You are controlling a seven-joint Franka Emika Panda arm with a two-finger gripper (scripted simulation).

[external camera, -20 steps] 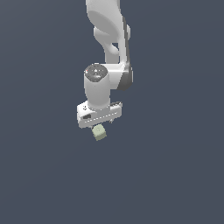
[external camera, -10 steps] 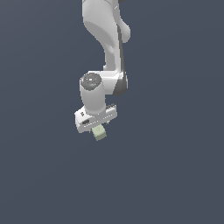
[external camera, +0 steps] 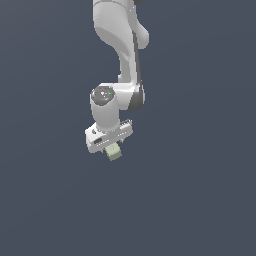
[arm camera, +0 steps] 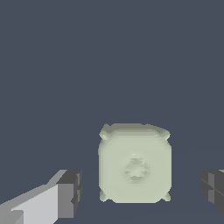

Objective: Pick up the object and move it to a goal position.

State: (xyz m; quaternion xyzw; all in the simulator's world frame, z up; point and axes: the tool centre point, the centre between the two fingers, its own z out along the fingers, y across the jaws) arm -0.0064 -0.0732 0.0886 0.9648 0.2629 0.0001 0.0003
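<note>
So the object [arm camera: 134, 164] is a small pale grey-green cube, rounded edges with little nubs at the corners, and a faint circular mark in the middle of the face toward the wrist camera. In the exterior view it [external camera: 114, 152] sits right under the white gripper [external camera: 112, 149], way smaller than the hand. The wrist view shows the dark finger pads [arm camera: 70, 194] on either side of the cube with a visible gap on each side, so the fingers are spread wider than the cube and not touching it. Background is plain dark grey-blue.
</note>
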